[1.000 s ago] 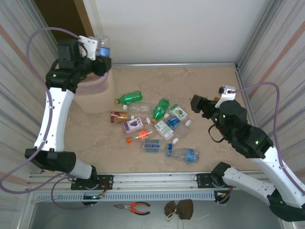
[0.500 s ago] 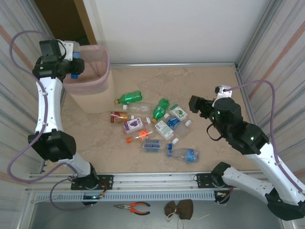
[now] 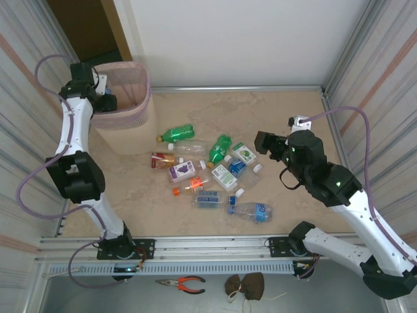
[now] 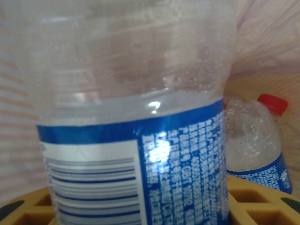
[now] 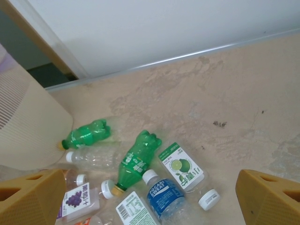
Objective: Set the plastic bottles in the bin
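My left gripper (image 3: 106,102) hangs at the left rim of the pale pink mesh bin (image 3: 139,79). It is shut on a clear bottle with a blue and white label (image 4: 136,140), which stands very close to the left wrist camera. Another clear bottle with a red cap (image 4: 255,140) lies inside the bin behind it. Several plastic bottles lie on the table, among them two green ones (image 3: 176,134) (image 5: 138,159), a lime-label one (image 5: 183,169) and a blue Pocari one (image 5: 164,197). My right gripper (image 3: 264,142) hovers open just right of the pile, nothing between its fingers.
Metal side walls close in the table left and right. An orange cap (image 3: 176,191) and white caps sit on their bottles. Pliers (image 3: 183,283) and a dark cloth (image 3: 244,285) lie on the shelf below the front rail.
My left arm has swung with its bottle from over the bin's right side to its left rim and lowered. My right gripper has crept a little left toward the pile.
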Controlling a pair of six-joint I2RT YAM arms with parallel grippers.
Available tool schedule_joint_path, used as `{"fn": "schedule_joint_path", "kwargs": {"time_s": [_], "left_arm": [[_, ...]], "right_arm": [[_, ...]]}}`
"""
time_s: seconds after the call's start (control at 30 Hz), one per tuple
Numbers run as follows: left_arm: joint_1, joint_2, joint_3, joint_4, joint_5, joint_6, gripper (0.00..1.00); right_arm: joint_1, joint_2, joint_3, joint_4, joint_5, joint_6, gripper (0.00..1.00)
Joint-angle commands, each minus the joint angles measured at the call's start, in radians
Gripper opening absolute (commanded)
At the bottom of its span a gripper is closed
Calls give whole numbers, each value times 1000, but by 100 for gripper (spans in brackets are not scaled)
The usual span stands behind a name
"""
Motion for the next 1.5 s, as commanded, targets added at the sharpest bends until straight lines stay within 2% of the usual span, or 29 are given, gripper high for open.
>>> {"fn": "schedule_joint_path", "kwargs": {"time_s": [0.0,0.33,0.57,0.87,1.17,1.47], "left_arm": [[4,25,-36,-3,10,-19,54],[4,95,-36,-18,42,-22,61],[4,66,-15,-36,73,-17,69],[5,-46,36,-34,196,-54,69],[3,-212,9,25,432,-138,68],[-19,-434,-251,224,753,-257,69]], "right_arm": [[-11,-13,-25,17,-14,30,92],[-13,-39,-56,13,-27,54,92],[-12,-50,-45,-20,-26,68,91],[-12,-25,-28,-96,-38,97,89],[-14,46,-25,-217,-60,138,90],[-36,57,-104,-228,-130,113,92]]}}
